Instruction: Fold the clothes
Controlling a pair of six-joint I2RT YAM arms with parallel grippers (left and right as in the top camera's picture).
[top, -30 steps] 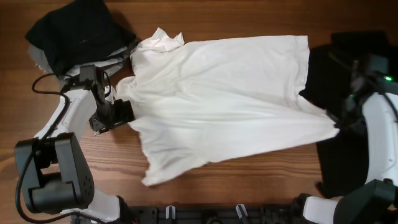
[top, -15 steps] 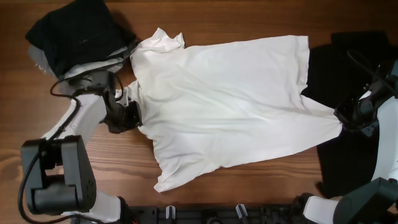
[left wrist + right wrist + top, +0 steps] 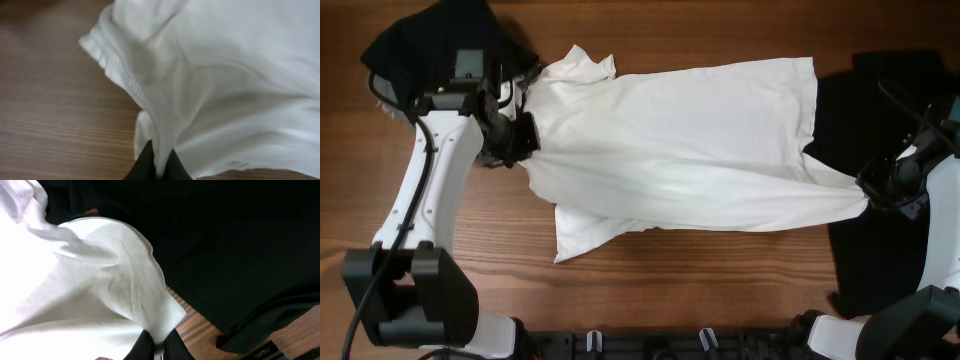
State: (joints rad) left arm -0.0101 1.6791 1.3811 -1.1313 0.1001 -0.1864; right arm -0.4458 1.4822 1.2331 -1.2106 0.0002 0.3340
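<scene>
A white shirt (image 3: 680, 140) lies spread across the wooden table, stretched between both arms. My left gripper (image 3: 525, 138) is shut on the shirt's left edge, just below its collar end. In the left wrist view the dark fingertips (image 3: 146, 162) pinch a fold of white cloth (image 3: 225, 75), with the hem seam beyond them. My right gripper (image 3: 872, 195) is shut on the shirt's right front corner, pulled to a point. The right wrist view shows that corner (image 3: 155, 315) clamped between the jaws.
A pile of black clothes (image 3: 440, 50) sits at the far left corner, close behind my left arm. A black garment (image 3: 885, 120) lies under and around my right arm; it fills the upper right of the right wrist view (image 3: 240, 245). Bare wood (image 3: 700, 290) runs along the front.
My left gripper has shut on the shirt's left edge and carried it toward the far side. The right gripper held its corner in place. The shirt's front flap has pulled in and flattened.
</scene>
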